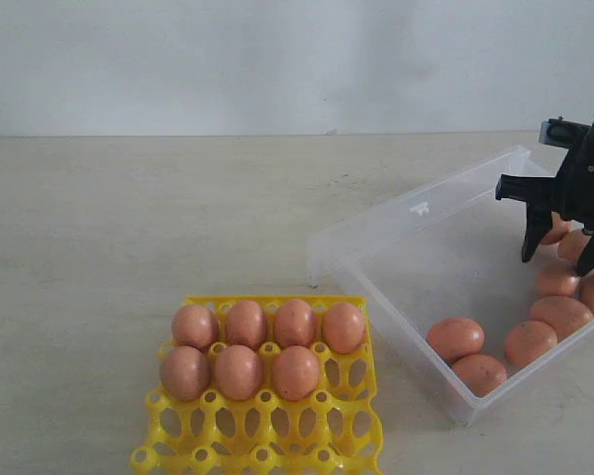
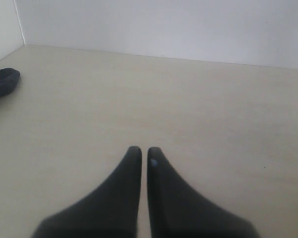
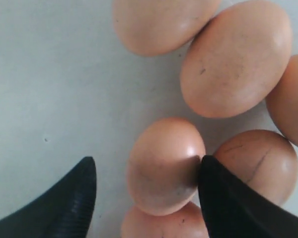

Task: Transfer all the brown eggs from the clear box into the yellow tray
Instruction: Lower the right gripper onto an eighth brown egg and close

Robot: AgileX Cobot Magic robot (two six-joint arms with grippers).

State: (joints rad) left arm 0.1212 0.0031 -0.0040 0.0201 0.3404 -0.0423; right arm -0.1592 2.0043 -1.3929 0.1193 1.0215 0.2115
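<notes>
Looking at the exterior view first, the yellow tray [image 1: 277,435] lies at the lower centre of the frame on the table [image 1: 129,218]. Seven brown eggs [image 1: 295,322] are seated in it: four fill the far row and three the next, leaving that row's right-hand socket and both nearer rows vacant. The clear box [image 1: 445,267] stands at the right of the frame, with about eight more eggs loose along its lower right side. The right gripper [image 1: 559,259] hangs over that cluster at the right edge, fingers pointing down into the box.

The left wrist view shows the left gripper [image 2: 144,151] closed on nothing, its fingers almost meeting above bare table.

The right wrist view shows the right gripper [image 3: 146,163] open around the chosen egg [image 3: 164,166]. One finger [image 3: 223,198] touches its side, sitting between it and a neighbouring egg [image 3: 256,163], while the other finger [image 3: 64,198] stands clear of the shell. The step in hand appears to be the grasp. To do it well, the arm should probably centre the egg between the pads and close slowly with light pressure. It should then lift straight up so the touching neighbours are not dragged or knocked
</notes>
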